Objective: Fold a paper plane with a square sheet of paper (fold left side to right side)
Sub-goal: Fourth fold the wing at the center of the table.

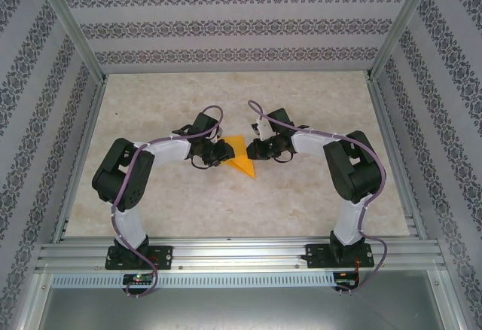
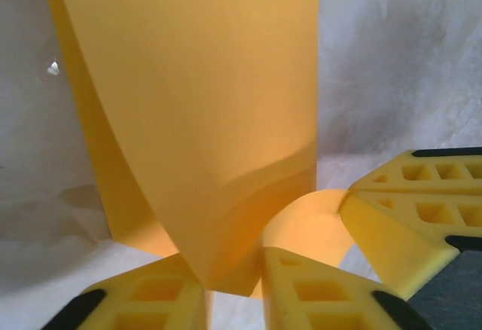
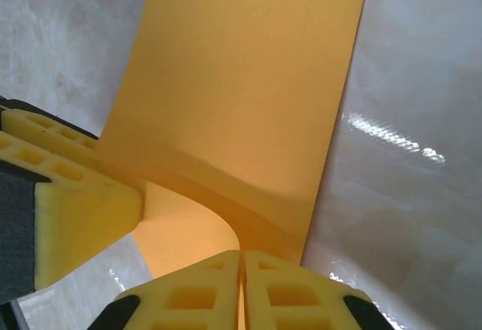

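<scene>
I see a thin bright orange paper sheet (image 1: 242, 160) on a beige marbled tabletop (image 1: 226, 96). The wall panels (image 1: 226, 29) carry grey-purple floral stripes on white. The black-and-white robot arms (image 1: 124, 179) trail purple cables (image 1: 115, 221).

A pale marbled table (image 1: 226, 96) is seen; the orange paper (image 1: 242, 163) is laid on it between the left gripper (image 1: 226, 151) and the right gripper (image 1: 251, 150), one edge raised off it
</scene>
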Tool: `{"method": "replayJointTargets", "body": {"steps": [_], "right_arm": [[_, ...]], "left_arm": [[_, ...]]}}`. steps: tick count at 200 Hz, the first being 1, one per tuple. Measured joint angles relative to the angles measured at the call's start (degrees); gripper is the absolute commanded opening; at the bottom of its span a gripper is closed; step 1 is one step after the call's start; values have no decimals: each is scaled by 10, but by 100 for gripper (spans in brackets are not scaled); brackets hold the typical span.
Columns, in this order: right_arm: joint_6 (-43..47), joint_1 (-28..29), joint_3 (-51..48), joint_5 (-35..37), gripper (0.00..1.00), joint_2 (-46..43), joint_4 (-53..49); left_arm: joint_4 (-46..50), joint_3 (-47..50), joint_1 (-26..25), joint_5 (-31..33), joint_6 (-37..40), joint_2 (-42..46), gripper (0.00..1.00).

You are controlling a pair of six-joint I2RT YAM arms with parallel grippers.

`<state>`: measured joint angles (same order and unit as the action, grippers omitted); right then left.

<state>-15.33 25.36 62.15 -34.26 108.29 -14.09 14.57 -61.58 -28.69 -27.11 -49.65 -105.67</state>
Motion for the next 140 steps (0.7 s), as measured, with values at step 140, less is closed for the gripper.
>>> {"method": "replayJointTargets", "body": {"steps": [140], "right_arm": [[12, 126, -141, 208, 45, -176, 20]], "left_arm": [[0, 0, -3, 5, -17, 0, 9]]}}
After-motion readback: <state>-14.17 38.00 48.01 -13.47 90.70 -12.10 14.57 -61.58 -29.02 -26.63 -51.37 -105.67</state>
